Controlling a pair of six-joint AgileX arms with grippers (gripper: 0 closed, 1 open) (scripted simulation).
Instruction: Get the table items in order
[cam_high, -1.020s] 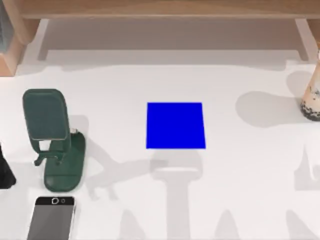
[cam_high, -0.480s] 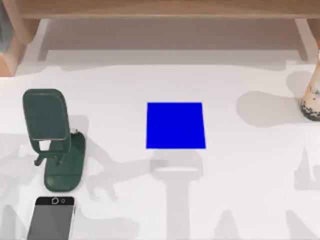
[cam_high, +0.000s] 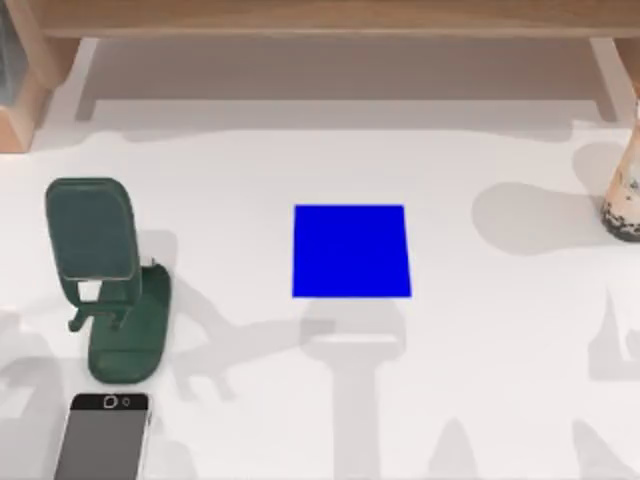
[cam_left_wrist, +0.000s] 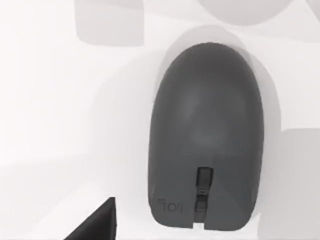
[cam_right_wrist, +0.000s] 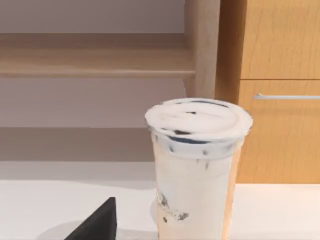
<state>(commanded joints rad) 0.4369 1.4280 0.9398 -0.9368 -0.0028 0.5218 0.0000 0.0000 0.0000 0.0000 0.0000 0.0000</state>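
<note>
On your table (cam_high: 480, 400), the square (cam_high: 351, 251) lies mid-table, the stand (cam_high: 108, 280) well to its left with the phone (cam_high: 103, 437) just before it at the near edge, the cup (cam_high: 624, 195) upright at the far right edge, and the mouse (cam_left_wrist: 205, 137) flat on the tabletop.

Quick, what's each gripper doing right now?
Left: cannot be told; hangs over the small dark grey computer mouse.
Right: cannot be told; faces the tall milk-tea cup.
</note>
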